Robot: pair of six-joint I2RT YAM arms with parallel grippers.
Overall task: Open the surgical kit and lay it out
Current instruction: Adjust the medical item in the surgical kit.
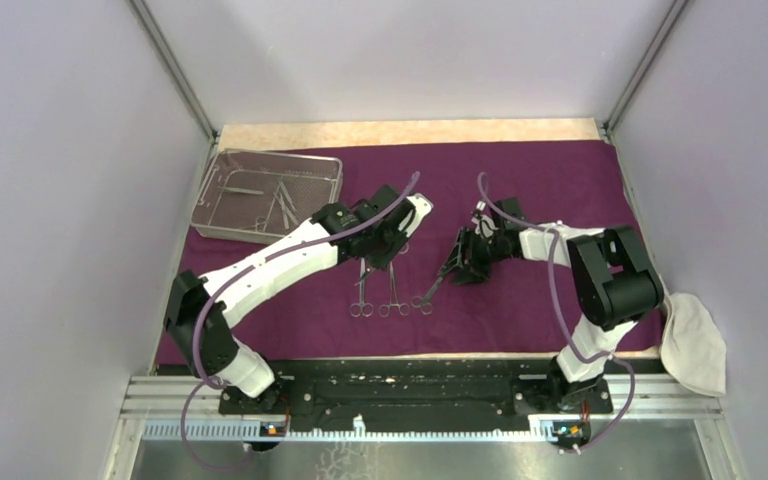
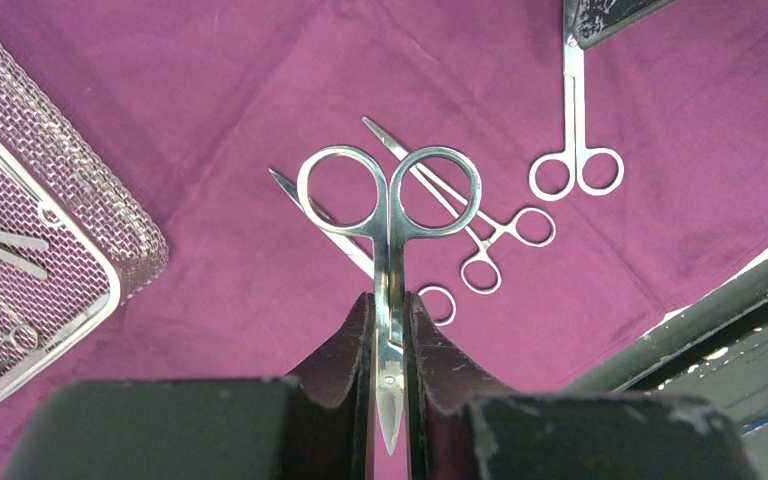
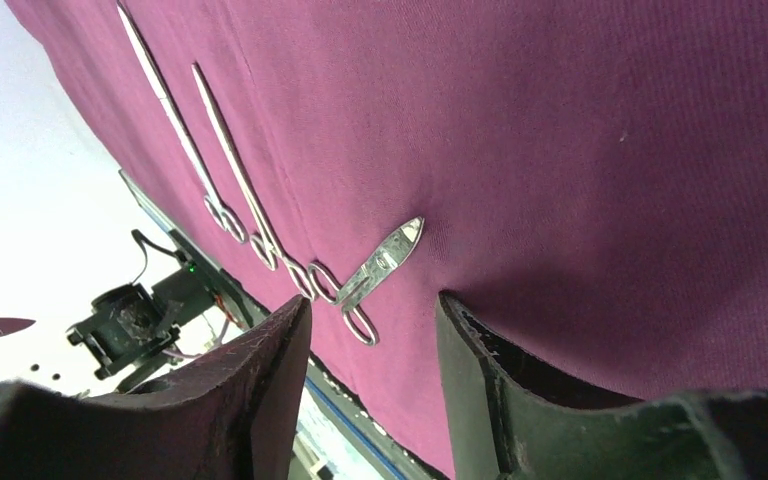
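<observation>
Scissors (image 2: pixel 388 250), gripped in the left claw (image 2: pixel 390 302), point rings-first away from it; right claw (image 3: pixel 372 300) gapes empty.

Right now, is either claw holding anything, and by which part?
The left claw holds scissors clamped by the blades, with the finger rings sticking out free. The right claw is open and holds nothing.
</observation>
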